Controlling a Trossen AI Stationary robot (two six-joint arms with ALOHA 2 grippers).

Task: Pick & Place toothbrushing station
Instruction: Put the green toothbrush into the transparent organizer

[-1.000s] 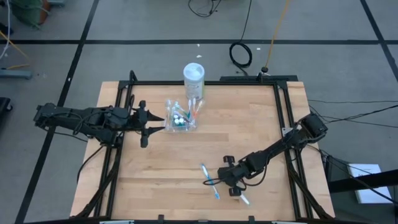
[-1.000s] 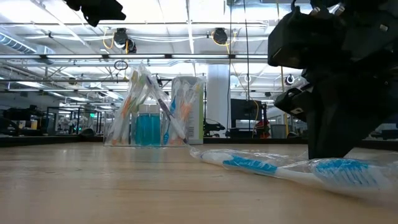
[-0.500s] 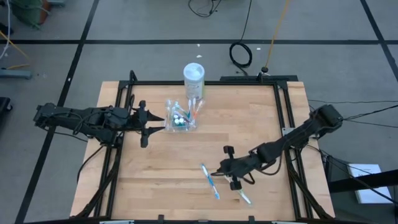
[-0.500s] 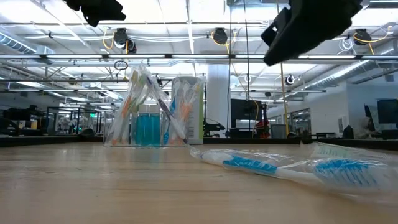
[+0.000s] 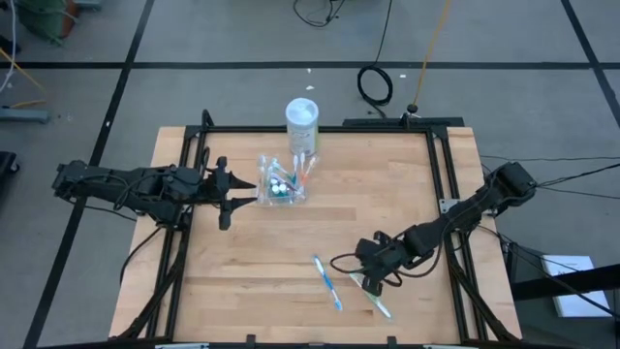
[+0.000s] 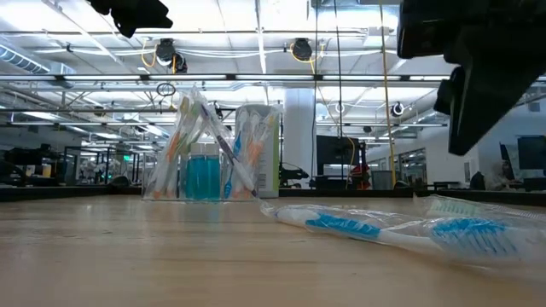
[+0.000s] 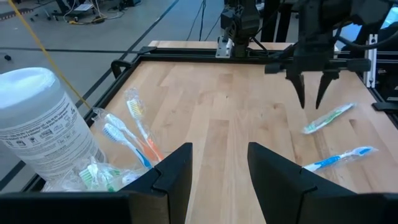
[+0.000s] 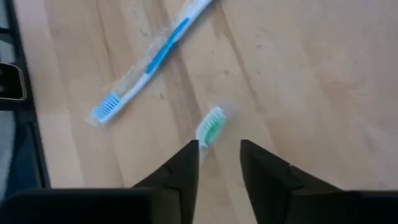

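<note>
Right gripper (image 8: 217, 152): fingers (image 8: 186, 165) standing apart with a narrow gap, holding nothing, hovering just above the table (image 5: 252, 281) over the head of a green toothbrush (image 8: 211, 126). Seen from above, the same right gripper (image 5: 366, 274) poised near the front right of the table.

Green toothbrush: lying flat in a clear wrapper, directly under the right fingers, touching neither.

Blue toothbrush (image 5: 327, 282): lying flat in its wrapper just beside the green one, toward the table's middle, apart from it.

Left gripper (image 5: 235, 193): fingers (image 7: 177, 168) parted, holding nothing, pointing at the clear plastic cup (image 5: 281, 181) from just beside it, near the back left of the table.

Clear plastic cup: standing upright near the back middle of the table, carrying a bundle of wrapped toothbrushes (image 6: 192, 128) leaning outward and blue tubes (image 6: 203, 175) standing among them.

White canister (image 5: 301, 124): standing upright just behind the cup, touching or nearly touching it; cannot tell which.

Black cable coil (image 5: 375, 83): lying on the floor beyond the table's back edge.
</note>
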